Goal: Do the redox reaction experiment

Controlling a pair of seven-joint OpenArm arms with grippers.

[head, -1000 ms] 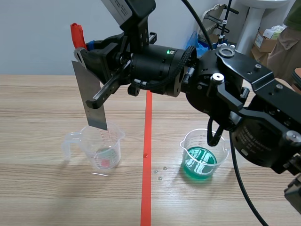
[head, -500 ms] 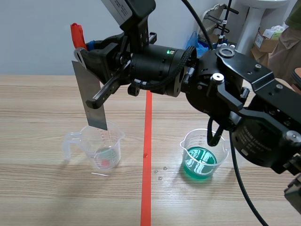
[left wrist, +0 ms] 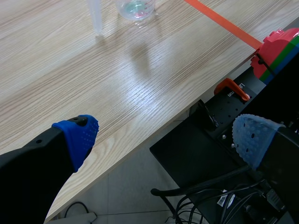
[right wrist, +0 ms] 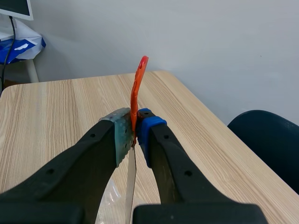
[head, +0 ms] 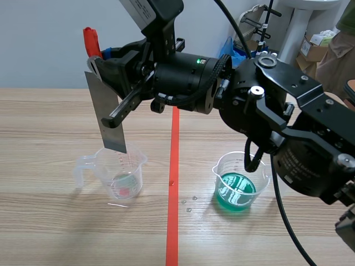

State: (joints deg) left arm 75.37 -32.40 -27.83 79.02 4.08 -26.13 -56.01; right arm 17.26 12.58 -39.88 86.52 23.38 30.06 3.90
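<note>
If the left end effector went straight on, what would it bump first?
The open left end effector would probably meet the edge of the light wooden table first, though depth is unclear.

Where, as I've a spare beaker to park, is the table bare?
Bare: the near table in front of both beakers, and the far-left part behind the clear beaker. Crowded: the right gripper holds the strip over that beaker, and its arm overhangs the green beaker.

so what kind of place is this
Probably a robotics lab staging a chemistry test: a wooden table, a beaker of green liquid, and a metal strip held in the right gripper over a second beaker.
</note>
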